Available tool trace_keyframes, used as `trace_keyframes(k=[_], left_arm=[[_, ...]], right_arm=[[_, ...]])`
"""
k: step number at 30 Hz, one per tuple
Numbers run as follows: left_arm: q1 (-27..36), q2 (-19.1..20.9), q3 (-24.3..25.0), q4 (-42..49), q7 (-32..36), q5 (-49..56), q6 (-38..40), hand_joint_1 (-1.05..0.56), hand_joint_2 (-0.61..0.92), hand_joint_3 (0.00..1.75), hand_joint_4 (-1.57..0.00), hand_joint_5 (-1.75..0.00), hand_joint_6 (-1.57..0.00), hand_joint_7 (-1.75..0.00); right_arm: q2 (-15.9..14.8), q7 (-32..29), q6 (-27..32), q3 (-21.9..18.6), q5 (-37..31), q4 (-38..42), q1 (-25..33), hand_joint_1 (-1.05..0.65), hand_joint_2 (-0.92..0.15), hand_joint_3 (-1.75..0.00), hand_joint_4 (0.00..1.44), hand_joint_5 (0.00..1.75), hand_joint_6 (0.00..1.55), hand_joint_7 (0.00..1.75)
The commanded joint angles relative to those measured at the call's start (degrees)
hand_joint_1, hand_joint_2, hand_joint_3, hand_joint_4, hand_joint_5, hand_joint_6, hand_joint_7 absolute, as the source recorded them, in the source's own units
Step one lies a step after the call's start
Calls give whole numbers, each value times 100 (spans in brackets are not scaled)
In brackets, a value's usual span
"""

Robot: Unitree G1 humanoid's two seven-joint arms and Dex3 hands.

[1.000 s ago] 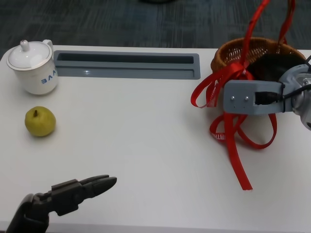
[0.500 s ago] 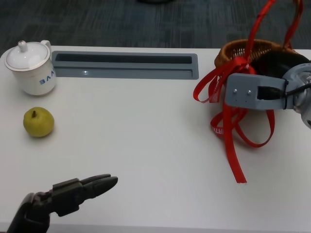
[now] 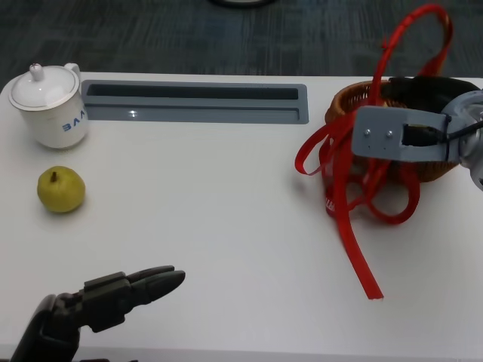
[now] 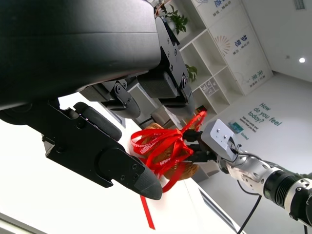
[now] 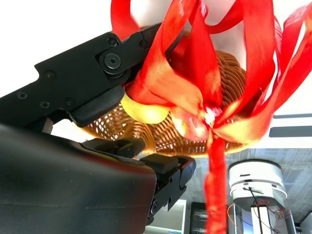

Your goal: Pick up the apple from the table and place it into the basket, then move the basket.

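The right hand (image 5: 122, 92) is being held open at the red ribbon handle (image 3: 407, 45) of the wicker basket (image 3: 355, 102), its black fingers (image 5: 83, 83) spread apart just above the basket's rim. In the head view only the grey plate at that wrist is seen, in front of the basket at the far right of the table (image 3: 226, 196). Whether the basket is being lifted off the surface or is resting on it cannot be told. Loops of ribbon are hanging over its left side, and one long end (image 3: 355, 249) is trailing toward the near edge. Inside the basket, the apple (image 5: 146, 113), yellow-green with a reddish side, is being shown by the right wrist view.

The left hand (image 3: 113, 298) is being held over the near left corner, holding nothing, with its fingers spread apart and pointing right.

At the far left, a yellow-green pear (image 3: 61, 189) is lying near a white lidded mug (image 3: 47, 105). A grey recessed tray (image 3: 196, 102) is set along the far edge.
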Motion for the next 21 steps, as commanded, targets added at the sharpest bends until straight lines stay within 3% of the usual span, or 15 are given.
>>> trace_keyframes(k=[1, 11, 21], left_arm=[[17, 95, -7, -36, 23, -39, -35, -51, 73, 0, -76, 0, -75, 0], [1, 122, -63, -91, 5, -89, 7, -51, 73, 0, -75, 0, -75, 0], [-100, 203, -156, -70, -59, -178, 67, -50, 73, 0, -74, 0, -75, 0]], right_arm=[[-73, 27, -44, -64, 99, -49, -113, -97, -74, 0, 16, 0, 9, 0], [-115, 374, 13, -88, 102, -50, -171, -104, -79, -1, 5, 0, 5, 0], [-295, 976, -123, -158, 236, -90, -120, -105, -78, 0, 9, 1, 11, 1]])
